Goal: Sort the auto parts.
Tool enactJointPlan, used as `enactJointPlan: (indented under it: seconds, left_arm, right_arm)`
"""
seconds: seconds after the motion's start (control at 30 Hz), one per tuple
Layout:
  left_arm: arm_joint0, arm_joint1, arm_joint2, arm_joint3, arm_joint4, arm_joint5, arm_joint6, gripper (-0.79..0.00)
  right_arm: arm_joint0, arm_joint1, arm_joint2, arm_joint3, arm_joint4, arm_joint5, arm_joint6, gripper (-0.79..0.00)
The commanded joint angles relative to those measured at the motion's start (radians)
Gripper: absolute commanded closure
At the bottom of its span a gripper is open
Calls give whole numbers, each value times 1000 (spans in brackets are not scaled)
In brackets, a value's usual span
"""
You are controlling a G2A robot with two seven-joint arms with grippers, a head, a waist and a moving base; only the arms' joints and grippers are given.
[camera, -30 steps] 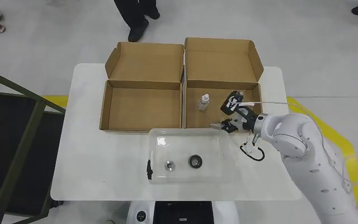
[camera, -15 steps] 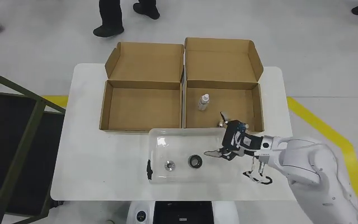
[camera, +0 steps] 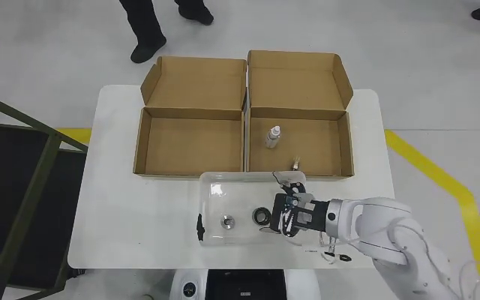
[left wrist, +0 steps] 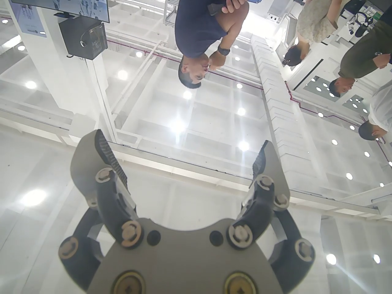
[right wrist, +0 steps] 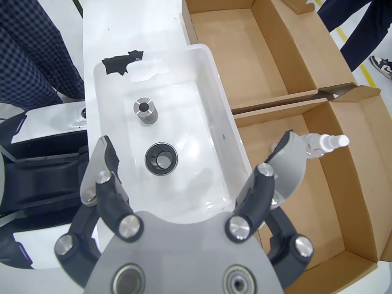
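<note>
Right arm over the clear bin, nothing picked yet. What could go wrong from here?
1. The right end effector is open above the black ring; one finger looks close to the clear bin's rim and might catch it descending.
2. The ring lies flat on the smooth floor, so it may skid toward the metal sleeve rather than be pinched.
3. The spray bottle sits in the cardboard box; a part dropped there could knock it.
</note>
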Motion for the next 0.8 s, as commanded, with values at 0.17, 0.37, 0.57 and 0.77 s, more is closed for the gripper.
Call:
enactJointPlan:
  seconds: [0.17,0.37,0.57,0.77]
  left_arm:
    - [0,0,0,0,0,0,0,-785]
    - [0,0,0,0,0,0,0,-785]
    - [0,0,0,0,0,0,0,-785]
    - [0,0,0,0,0,0,0,-785]
  right_arm:
    - [57,-6,-85,55,3,-14,72,-785]
    - [95,-12,-137,112,13,-13,78,-785]
    - [116,-16,-182,157,-8,-21,97,-785]
    - [128,-18,-208,203,-28,-17,94,-776]
